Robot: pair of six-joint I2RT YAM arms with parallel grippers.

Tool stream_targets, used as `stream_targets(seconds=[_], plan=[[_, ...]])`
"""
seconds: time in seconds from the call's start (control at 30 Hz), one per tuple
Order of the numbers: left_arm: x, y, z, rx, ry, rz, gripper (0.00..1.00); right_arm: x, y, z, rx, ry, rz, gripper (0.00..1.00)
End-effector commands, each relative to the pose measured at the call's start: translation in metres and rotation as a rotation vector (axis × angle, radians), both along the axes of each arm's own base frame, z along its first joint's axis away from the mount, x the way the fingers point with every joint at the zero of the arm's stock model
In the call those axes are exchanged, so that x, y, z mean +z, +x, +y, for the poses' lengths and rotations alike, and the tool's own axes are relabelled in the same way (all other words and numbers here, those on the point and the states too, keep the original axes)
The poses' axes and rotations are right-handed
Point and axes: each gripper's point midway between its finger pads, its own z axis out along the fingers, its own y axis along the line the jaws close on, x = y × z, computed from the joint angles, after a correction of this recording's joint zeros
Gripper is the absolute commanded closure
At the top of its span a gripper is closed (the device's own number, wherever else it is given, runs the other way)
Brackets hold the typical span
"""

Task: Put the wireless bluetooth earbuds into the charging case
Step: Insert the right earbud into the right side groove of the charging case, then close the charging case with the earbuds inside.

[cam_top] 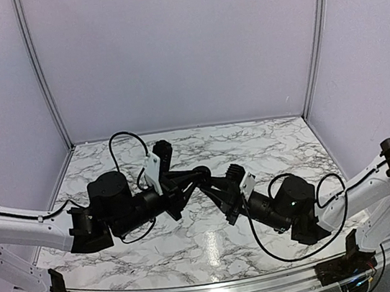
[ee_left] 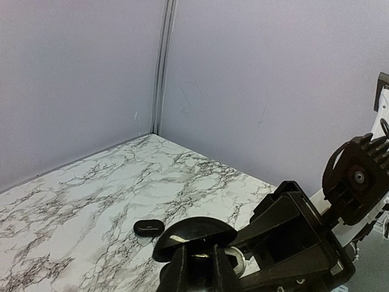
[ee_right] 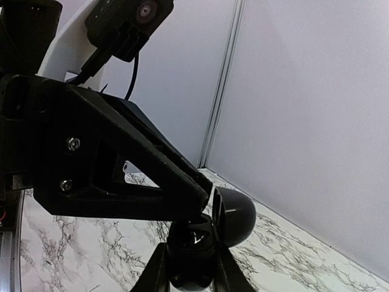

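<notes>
Right gripper is closed tight on the open charging case (ee_left: 194,232), held above the middle of the marble table (cam_top: 267,143). Left gripper, jaws narrow, nips a small dark piece (ee_right: 191,281) right at the case; what it is I cannot tell.

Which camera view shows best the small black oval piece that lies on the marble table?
The left wrist view. There the small black oval piece lies free and untouched on the marble table. The top view shows none of it that I can find, and the right wrist view does not include it.
</notes>
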Motion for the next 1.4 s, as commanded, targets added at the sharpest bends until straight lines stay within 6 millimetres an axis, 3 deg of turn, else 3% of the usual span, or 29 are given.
stream_targets(seconds=[0.0,0.17,0.5,0.87,1.07,1.27,1.37], plan=[[-0.003,-0.001,-0.005,0.011,0.021,0.020,0.87,0.033,-0.002,-0.010,-0.009,0.111,-0.036,1.00],[-0.002,0.001,-0.003,0.025,0.028,0.024,0.65,0.032,-0.002,-0.012,-0.009,0.113,-0.039,1.00],[0.022,-0.005,0.002,-0.002,0.025,-0.008,0.46,0.022,-0.007,-0.014,0.015,0.099,-0.020,1.00],[0.047,-0.019,0.030,-0.075,-0.049,0.028,0.02,0.017,-0.019,-0.013,0.085,0.077,-0.017,1.00],[0.040,-0.007,0.038,-0.098,-0.031,0.121,0.01,0.018,-0.042,-0.006,0.222,0.062,-0.048,1.00],[0.046,0.000,0.049,-0.130,-0.042,0.146,0.01,0.010,-0.072,0.005,0.406,0.014,-0.066,1.00],[0.034,0.006,0.046,-0.114,0.029,0.159,0.01,0.006,-0.081,0.010,0.467,-0.007,-0.058,1.00]])
